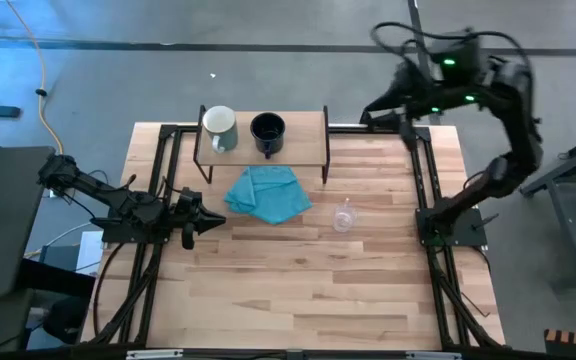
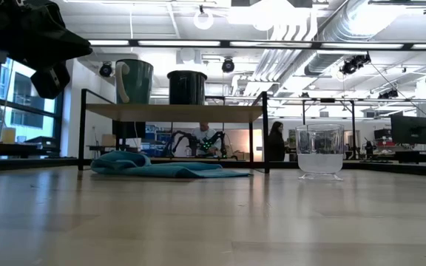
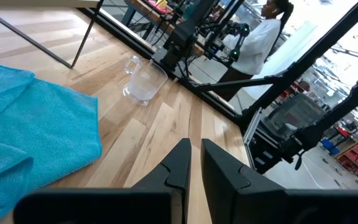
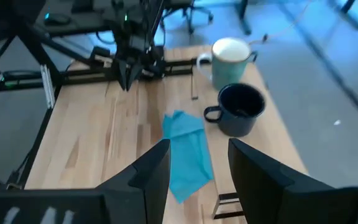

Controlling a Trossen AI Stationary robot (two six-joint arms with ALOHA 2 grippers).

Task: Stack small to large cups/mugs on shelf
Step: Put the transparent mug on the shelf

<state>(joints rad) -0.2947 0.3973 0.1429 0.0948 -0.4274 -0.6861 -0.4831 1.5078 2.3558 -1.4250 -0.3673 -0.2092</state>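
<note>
High view: the low light-wood shelf on thin black metal legs (image 1: 303, 130) stands at the far side of the pale plank table (image 1: 298, 290). On its board sit two vessels side by side, apart from each other: the pale white-green handled mug (image 1: 219, 128) toward the left end and the black handled mug (image 1: 267, 133) near the middle. Both stand upright with their mouths open to the camera. Just in front of the shelf a crumpled turquoise cloth (image 1: 266, 193) lies on the table. The small clear glass cup (image 1: 343, 216) stands upright on the bare wood to the right of the cloth, near it but not touching, and well apart from the shelf board.

The left hand (image 1: 211, 220) hovers low near the table's left side, pointing toward the cloth; in the left wrist view its two dark fingers (image 3: 181, 167) are pressed almost together with only a thin slit between them, holding nothing. The right hand (image 4: 199, 163) is raised high behind the table's far right corner, above the floor; in the right wrist view its fingers are partly open and empty, looking down on both mugs and the cloth.

In the low view a person (image 2: 276, 140) stands in the room beyond the table.
</note>
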